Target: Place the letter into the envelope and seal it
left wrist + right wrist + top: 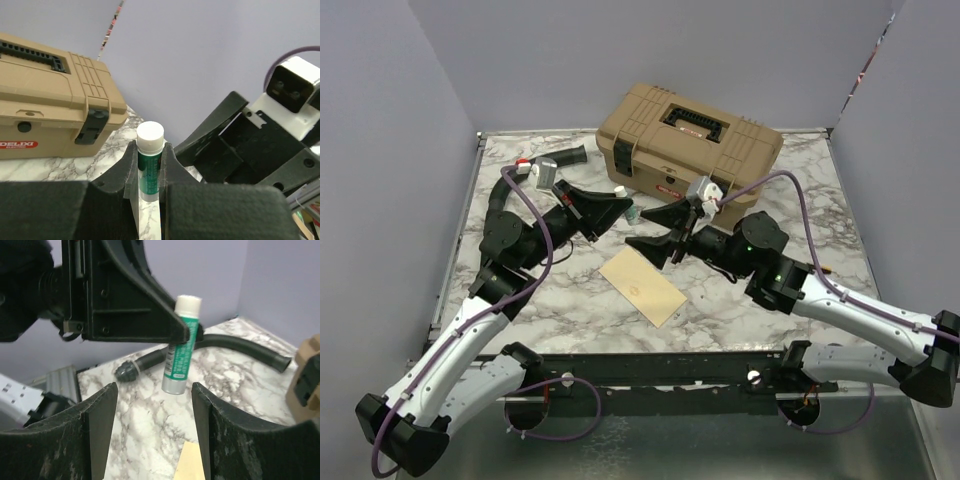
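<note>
Lower centre of the overhead view, the pale yellow-tan paper envelope (642, 285) lies flat on the grey-veined white marble desk (560, 300). Just above it the right tool (152, 395) stands wide open and holds nothing, its fingers still short of a green glue stick with a white cap (150, 170). The left tool (149, 150) clamps the stick around its middle. Behind, at top centre, sits a tan plastic toolbox (690, 140), lid down.
</note>
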`<state>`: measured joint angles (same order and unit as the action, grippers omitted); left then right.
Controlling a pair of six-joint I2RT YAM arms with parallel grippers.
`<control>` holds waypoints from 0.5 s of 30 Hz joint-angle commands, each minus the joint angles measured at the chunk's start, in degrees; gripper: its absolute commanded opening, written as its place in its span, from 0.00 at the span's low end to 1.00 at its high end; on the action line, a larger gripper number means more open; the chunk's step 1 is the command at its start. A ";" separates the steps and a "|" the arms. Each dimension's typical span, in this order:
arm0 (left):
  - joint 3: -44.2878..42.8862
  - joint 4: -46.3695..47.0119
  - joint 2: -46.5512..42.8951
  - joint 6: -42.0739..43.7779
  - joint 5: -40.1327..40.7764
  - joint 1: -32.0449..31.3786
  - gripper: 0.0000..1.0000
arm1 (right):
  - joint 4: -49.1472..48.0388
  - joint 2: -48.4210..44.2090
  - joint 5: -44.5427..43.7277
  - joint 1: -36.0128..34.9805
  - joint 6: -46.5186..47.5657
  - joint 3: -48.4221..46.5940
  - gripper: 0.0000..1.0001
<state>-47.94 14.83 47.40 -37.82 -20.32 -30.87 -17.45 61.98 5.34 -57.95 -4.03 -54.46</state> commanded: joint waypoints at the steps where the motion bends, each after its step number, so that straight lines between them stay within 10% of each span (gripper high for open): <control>1: -1.19 0.90 -1.23 1.44 -6.15 -0.15 0.00 | 1.73 3.64 10.48 -0.08 0.24 -1.71 0.65; 11: -1.29 1.66 -1.99 2.05 -10.34 -0.15 0.00 | -2.68 5.79 8.32 -0.09 -3.99 -2.87 0.56; 15: -0.99 1.87 -2.50 2.14 -9.71 -0.15 0.00 | -4.68 5.12 9.68 -0.09 -5.97 -1.96 0.36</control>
<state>-47.94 15.25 46.06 -36.71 -28.25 -30.87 -18.44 68.36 12.34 -57.95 -7.20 -56.25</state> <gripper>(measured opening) 0.118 0.458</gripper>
